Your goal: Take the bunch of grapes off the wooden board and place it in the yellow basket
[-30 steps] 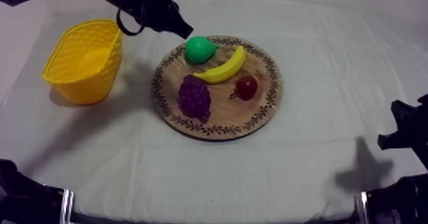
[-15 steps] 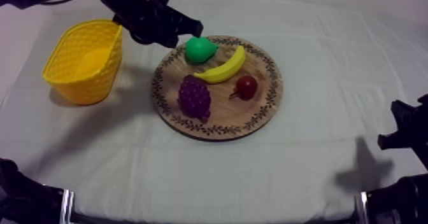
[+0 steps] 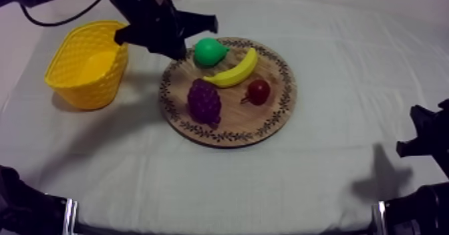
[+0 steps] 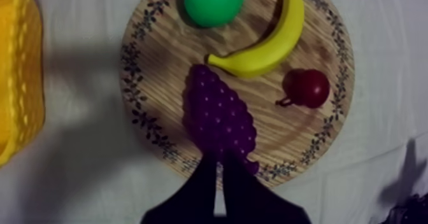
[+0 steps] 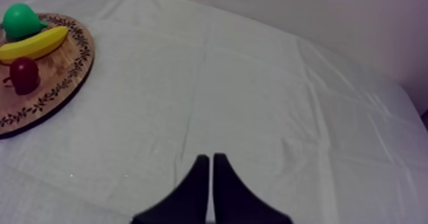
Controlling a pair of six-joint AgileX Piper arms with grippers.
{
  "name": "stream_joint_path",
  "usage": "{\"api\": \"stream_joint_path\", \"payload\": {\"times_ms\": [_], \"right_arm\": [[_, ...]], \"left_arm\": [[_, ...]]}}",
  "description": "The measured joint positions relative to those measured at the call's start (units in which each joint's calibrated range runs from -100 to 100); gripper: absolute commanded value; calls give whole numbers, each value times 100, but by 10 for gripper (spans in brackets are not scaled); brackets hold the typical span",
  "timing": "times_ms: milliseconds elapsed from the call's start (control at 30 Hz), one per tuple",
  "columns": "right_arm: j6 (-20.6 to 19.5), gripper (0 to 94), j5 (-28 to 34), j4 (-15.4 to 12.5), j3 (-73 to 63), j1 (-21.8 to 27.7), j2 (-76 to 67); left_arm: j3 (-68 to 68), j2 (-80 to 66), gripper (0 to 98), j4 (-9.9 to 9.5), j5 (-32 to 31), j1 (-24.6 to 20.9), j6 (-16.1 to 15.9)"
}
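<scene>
The purple bunch of grapes [image 3: 204,101] lies on the left half of the round wooden board [image 3: 267,127], its stem end toward the front rim. My left gripper [image 3: 210,22] hangs high over the board's far left edge, beside the pear, between the board and the yellow basket [image 3: 87,64]. In the left wrist view its fingers lie together as a narrow wedge, shut on nothing; this left gripper [image 4: 220,166] sits just short of the grapes [image 4: 220,115]. My right gripper [image 5: 208,160] is shut over bare cloth, low at the table's right side [image 3: 421,134].
On the board with the grapes are a green pear [image 3: 209,51], a banana [image 3: 235,71] and a small red fruit [image 3: 258,91]. The basket stands left of the board, a short gap between them. Open cloth lies in front and to the right.
My left arm has shifted only a little by the board's far left edge, its gripper turning beside the pear. The fruit, basket and right arm have not moved.
</scene>
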Motion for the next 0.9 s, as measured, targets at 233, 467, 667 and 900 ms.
{"api": "stream_joint_path", "payload": {"times_ms": [233, 467, 667, 900], "right_arm": [[0, 3, 0, 0, 0, 0, 0], [0, 3, 0, 0, 0, 0, 0], [0, 3, 0, 0, 0, 0, 0], [2, 3, 0, 0, 0, 0, 0]], "left_arm": [[364, -44, 579, 118, -499, 20, 11], [618, -88, 781, 152, -681, 4, 24], [707, -114, 832, 157, -755, 28, 35], [713, -56, 870, 143, -760, 100, 65]]}}
